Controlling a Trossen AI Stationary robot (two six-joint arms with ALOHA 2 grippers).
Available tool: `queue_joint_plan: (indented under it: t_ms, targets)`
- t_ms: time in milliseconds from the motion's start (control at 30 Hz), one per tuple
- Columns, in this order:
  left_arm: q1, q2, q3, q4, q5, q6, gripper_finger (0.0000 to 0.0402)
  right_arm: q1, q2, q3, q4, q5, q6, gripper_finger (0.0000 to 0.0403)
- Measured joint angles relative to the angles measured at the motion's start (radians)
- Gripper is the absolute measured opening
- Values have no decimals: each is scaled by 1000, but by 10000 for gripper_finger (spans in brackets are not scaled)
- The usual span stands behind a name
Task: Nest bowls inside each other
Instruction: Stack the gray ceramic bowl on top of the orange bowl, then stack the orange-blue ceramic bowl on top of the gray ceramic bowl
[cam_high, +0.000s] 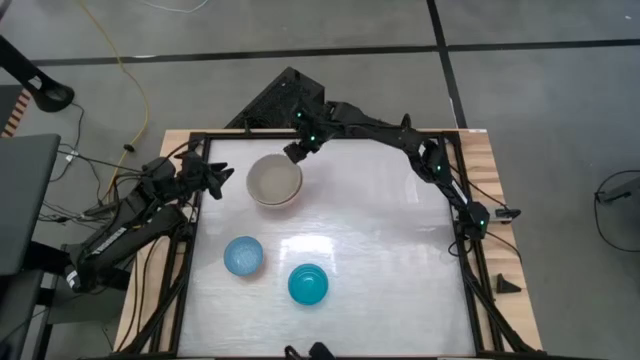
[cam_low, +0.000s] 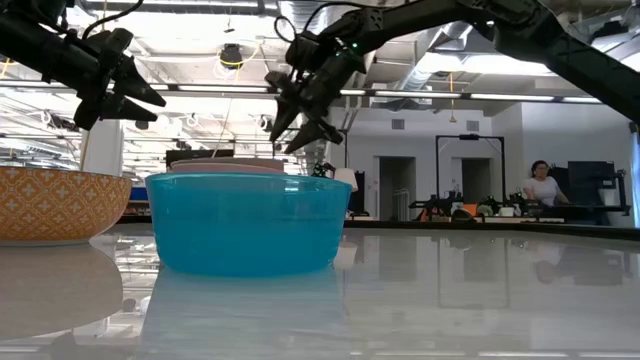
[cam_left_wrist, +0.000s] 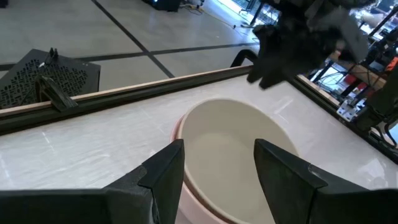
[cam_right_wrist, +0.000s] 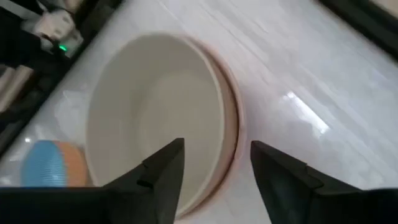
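Observation:
A cream-white bowl (cam_high: 274, 181) sits nested in a peach bowl whose pink rim (cam_right_wrist: 235, 124) shows around it, at the table's far left. The light blue bowl (cam_high: 243, 255) and the teal bowl (cam_high: 308, 284) stand apart nearer the front. My right gripper (cam_high: 297, 152) hangs open just above the stack's far right rim, touching nothing; in its wrist view (cam_right_wrist: 216, 149) the stack lies below the fingers. My left gripper (cam_high: 215, 178) waits open at the table's left edge, pointing at the stack (cam_left_wrist: 230, 155).
A black frame rail (cam_high: 330, 135) runs around the tabletop. The light blue bowl has an orange patterned outside (cam_low: 55, 205). A dark perforated box (cam_high: 285, 95) sits beyond the far edge. A person (cam_low: 545, 185) sits far off in the room. The right half of the table (cam_high: 400, 250) holds nothing.

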Motion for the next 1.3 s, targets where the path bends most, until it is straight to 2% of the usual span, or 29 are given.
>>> queue_joint_plan:
  t_ms: [133,267,333,600,800,1000,1300]
  targets:
    - [0,0,0,-1,0,0,183,-16,-2,20,-9,-63,-7,234]
    - [0,0,0,-7,0,0,183,-7,-2,25,1,-249,-53,232]
    - [0,0,0,-15,0,0,183,7,4,18,15,-300,-81,228]
    - [0,0,0,-31,-3,-12,183,38,10,-79,85,-305,-56,223]
    - [0,0,0,-31,-6,-22,183,37,12,-148,91,-250,-46,223]
    - [0,0,0,-30,-6,-24,183,37,10,-139,106,-255,-45,223]
    - [0,0,0,-29,-5,-24,183,89,3,-4,-87,-260,-100,223]
